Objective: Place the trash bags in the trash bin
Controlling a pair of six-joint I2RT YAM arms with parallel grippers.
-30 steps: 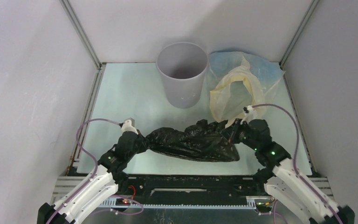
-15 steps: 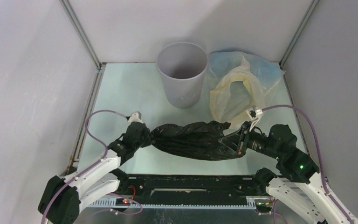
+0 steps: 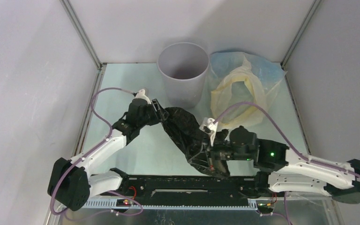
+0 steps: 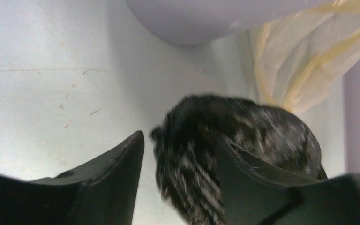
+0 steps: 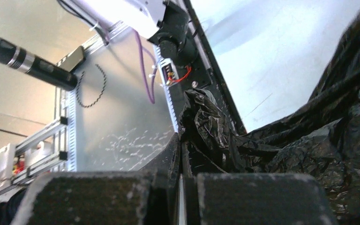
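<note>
One black trash bag [image 3: 183, 129], between parted left fingers [image 4: 108, 183], other end pinched by right fingers [image 5: 168, 161]

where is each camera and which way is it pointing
Top external: above and behind the robot, looking down on the table; left arm, right arm, trash bin, black trash bag.
Left wrist: on that arm, facing the bin's foot; left gripper open around the bag's end.
Right wrist: on that arm, facing back toward the base plate; right gripper shut on the bag.
All three share the bag.
</note>
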